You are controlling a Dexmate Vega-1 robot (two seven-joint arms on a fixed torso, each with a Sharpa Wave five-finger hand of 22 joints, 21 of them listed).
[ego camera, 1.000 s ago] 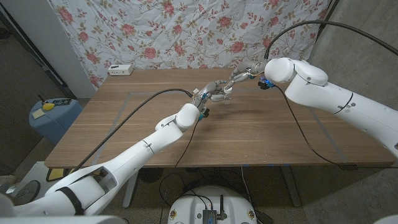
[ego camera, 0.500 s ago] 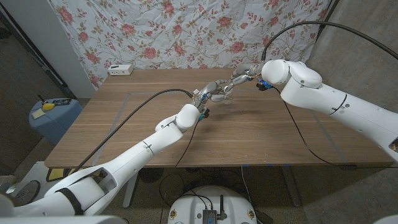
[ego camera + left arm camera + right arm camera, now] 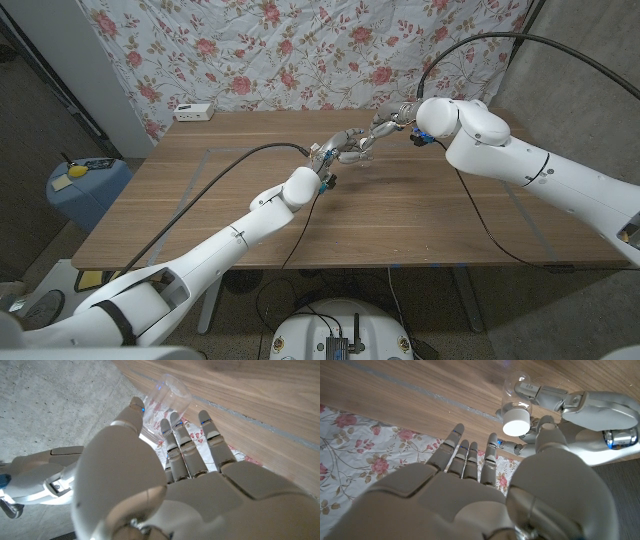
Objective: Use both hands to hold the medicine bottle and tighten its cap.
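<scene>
Currently the left hand (image 3: 580,402) is gripping the clear plastic medicine bottle (image 3: 516,382) upper-centre, while the right hand (image 3: 470,490), fingers spread, is approaching its white round cap (image 3: 515,424); tightening remains.

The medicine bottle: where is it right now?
In the head view the medicine bottle is above the table's far middle, held by the left robot hand; the right robot hand is just beyond it, near its white cap.

The head view looks down over the whole surface (image 3: 420,210) from afar; both wrist views sit close behind their hands, sharing the bottle (image 3: 516,390).
</scene>
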